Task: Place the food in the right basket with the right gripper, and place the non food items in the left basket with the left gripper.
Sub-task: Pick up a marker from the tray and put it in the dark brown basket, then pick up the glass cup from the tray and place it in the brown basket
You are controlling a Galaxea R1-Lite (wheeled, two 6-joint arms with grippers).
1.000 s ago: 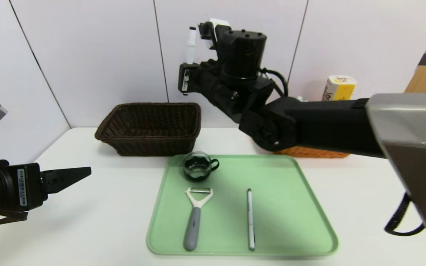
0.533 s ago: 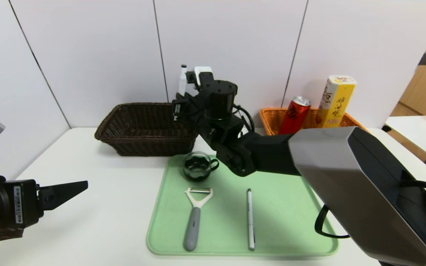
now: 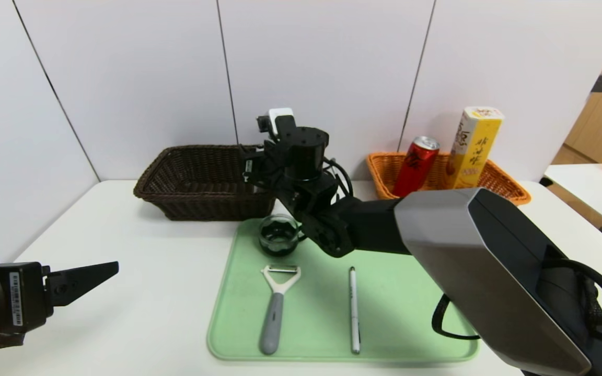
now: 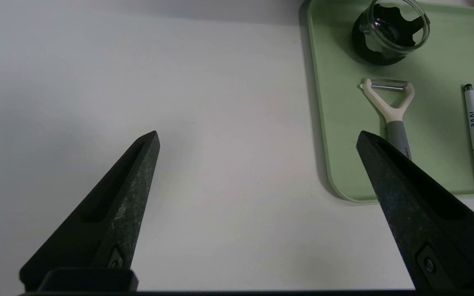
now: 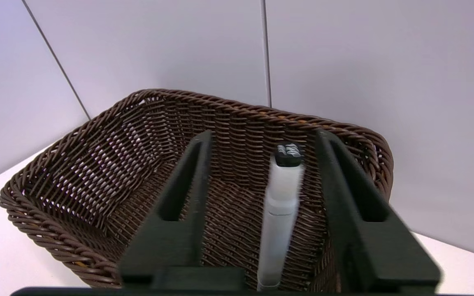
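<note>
- Our right pincer [image 5: 261,205] is half open over the dark brown basket [image 5: 97,164]; the marker [image 5: 280,205] sits between its fingers.
- Our left pincer [image 4: 257,139] waits wide apart over the bench [image 4: 220,123].

— What do we count on the green tray [image 3: 411,292]?
— We see three things: one dark glass cup [image 3: 278,235], one peeler [image 3: 277,305], one thin white pen [image 3: 353,308].
— And baskets?
— We count two: one dark brown basket [image 3: 175,177] and one orange basket [image 3: 499,180].
— In the orange one?
— Two foods: one red can [image 3: 416,166], one yellow box [image 3: 473,146].
— Markers?
— We find one white marker [image 5: 280,205].
</note>
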